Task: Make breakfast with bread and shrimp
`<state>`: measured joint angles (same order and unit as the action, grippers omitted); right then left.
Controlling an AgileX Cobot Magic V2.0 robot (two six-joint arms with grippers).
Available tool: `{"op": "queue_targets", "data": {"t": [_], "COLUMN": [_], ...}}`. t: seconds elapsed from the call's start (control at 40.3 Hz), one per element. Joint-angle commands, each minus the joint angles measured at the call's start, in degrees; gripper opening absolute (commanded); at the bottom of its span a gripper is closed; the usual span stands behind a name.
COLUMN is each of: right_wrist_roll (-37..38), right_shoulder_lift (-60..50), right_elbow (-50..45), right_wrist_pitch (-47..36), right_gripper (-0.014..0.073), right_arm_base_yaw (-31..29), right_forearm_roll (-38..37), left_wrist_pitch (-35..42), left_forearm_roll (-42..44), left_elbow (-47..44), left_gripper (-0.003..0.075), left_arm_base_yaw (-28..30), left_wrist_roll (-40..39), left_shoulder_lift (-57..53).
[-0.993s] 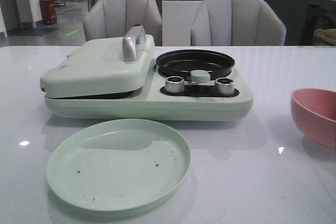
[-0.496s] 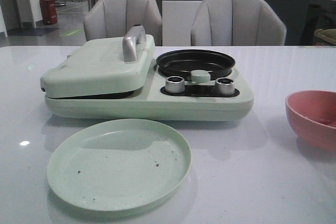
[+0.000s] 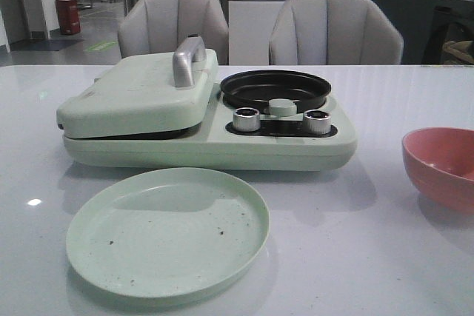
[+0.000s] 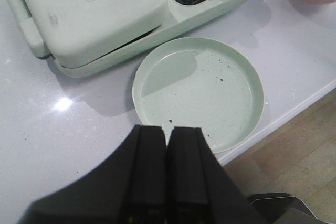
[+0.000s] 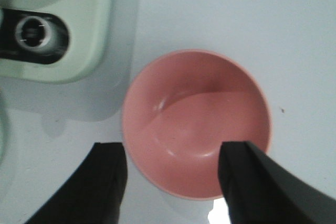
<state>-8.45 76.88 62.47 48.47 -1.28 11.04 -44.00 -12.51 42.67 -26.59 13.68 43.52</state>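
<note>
My pincers over plate and bowl

My left pincer (image 4: 167,174) is pressed closed before the speckled plate (image 4: 198,93); my right (image 5: 173,174), wide, straddles the pink bowl (image 5: 197,121). Bread, shrimp unseen; cooker (image 4: 89,14) lettering unreadable.

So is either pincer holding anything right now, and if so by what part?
Nothing is held. The left pincer is shut with nothing between its fingers, above the green plate. The right pincer is open over the pink bowl, not gripping it.
</note>
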Motion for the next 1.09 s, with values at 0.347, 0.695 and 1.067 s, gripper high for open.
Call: {"op": "queue_targets", "data": {"t": [0.347,0.695,1.067], "right_wrist_roll": [-1.14,-0.67,7.37], "right_shoulder_lift": [-26.28,-41.91,-44.91], "right_elbow": [-10.62,-19.19,-19.92], "right_wrist_pitch": [-1.23,4.59,7.53], "right_gripper": [0.0498,0.0498,0.0495], "right_arm_base_yaw": [10.05,10.05,10.05], "right_forearm_roll": [-2.82,-3.66,-10.68], "left_wrist_pitch": [4.08,4.08,4.18], "left_forearm_roll": [-0.72,-0.72,-0.72], "left_elbow": [1.51,1.51,1.51], "left_gripper": [0.0099,0.0099,0.0099], "left_arm_base_yaw": [-0.26,-0.26,-0.26], "left_wrist_roll": [-0.56,-0.56,-0.56], "left_shoulder_lift": [-0.17,-0.17,-0.17]}}
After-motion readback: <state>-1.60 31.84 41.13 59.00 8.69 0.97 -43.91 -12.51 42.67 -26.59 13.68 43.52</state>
